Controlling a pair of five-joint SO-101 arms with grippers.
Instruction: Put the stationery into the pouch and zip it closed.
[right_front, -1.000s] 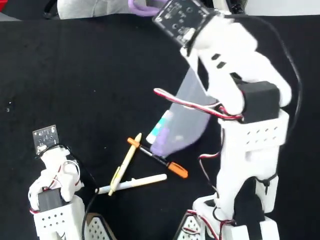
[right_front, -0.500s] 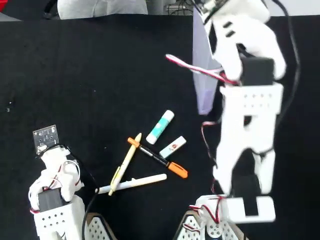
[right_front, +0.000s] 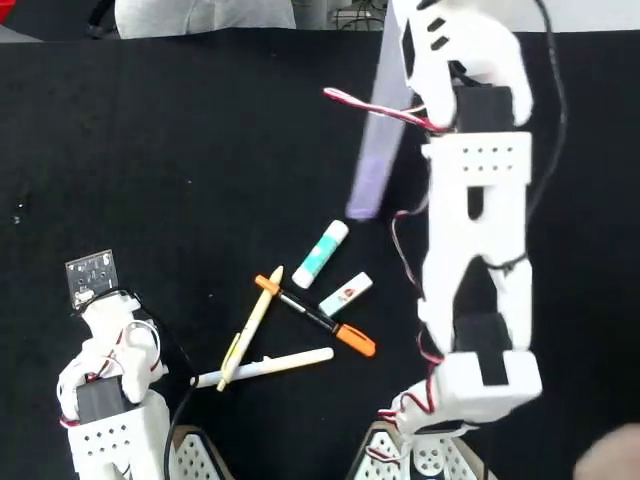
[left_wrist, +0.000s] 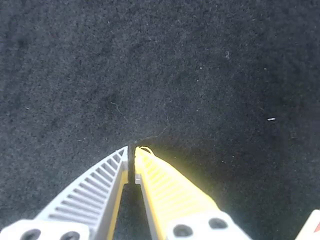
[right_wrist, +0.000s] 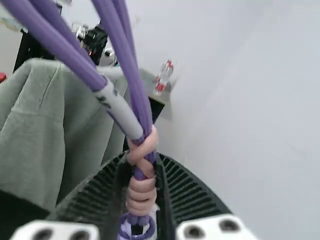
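While high over the table (right_front: 200, 130), right claw (right_wrist: 139, 185) tight on pouch (right_front: 372, 170) cord (right_wrist: 136, 100); left claw (left_wrist: 134, 155) narrow, tips together.

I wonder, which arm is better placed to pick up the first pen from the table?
Left. The left gripper is shut on nothing, and the white pen lies nearest its base. The right gripper is shut on the purple cord, holding the pouch aloft.
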